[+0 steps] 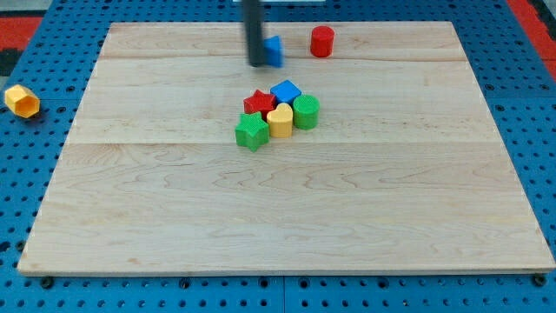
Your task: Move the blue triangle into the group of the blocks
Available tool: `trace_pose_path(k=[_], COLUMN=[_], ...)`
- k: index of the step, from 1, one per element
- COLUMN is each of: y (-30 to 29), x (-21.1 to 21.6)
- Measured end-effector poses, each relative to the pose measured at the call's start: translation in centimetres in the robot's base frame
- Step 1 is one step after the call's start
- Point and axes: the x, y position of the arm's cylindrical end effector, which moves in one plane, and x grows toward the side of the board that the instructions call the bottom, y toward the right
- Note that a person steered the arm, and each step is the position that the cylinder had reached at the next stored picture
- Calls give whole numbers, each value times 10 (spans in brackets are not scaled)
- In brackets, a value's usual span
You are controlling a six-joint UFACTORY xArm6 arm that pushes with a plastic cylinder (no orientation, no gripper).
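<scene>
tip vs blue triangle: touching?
Cannot tell. In the camera view my tip overlaps the blue triangle's left edge, so no gap or contact shows plainly.

Bright, even light is falling from above, leaving only faint, short shadows under the blocks. The worktop (287,217) is showing no glare. The rod is looking slightly blurred near the top edge.

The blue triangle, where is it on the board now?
The blue triangle sits near the view's top, just right of my tip, left of the red cylinder and apart from the group below.
</scene>
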Motion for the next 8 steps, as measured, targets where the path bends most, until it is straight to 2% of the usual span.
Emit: trace_pose_path(k=[1,2,3,4,5,6,7,8], y=[-45,-66,40,97,122,145,195,211], x=[-12,-61,-37,56,88,64,108,141])
